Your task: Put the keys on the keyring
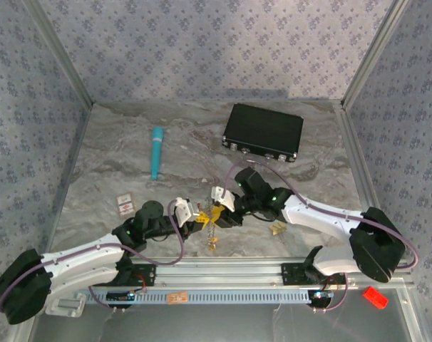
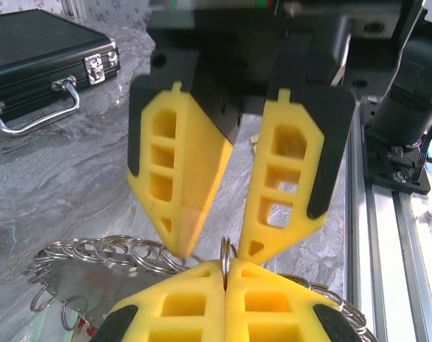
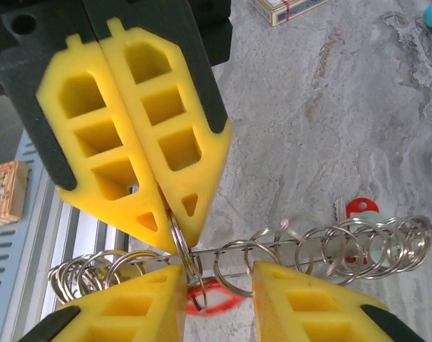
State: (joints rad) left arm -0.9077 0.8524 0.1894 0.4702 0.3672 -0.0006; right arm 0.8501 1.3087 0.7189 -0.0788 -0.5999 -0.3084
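The keyring is a thin silvery wire with several small split rings strung along it, held just above the table. My left gripper is shut on one small split ring that stands upright between its yellow fingertips. In the right wrist view the left gripper comes in from above, pinching that ring. My right gripper is open, its fingers on either side of the wire and rings. The two grippers meet tip to tip. A red-tagged key lies beyond the rings. A yellow-tagged key lies to the right.
A black case stands at the back right, and a teal tube lies at the back left. Small cards lie at the left. The metal rail runs along the near edge, with a red piece beyond it.
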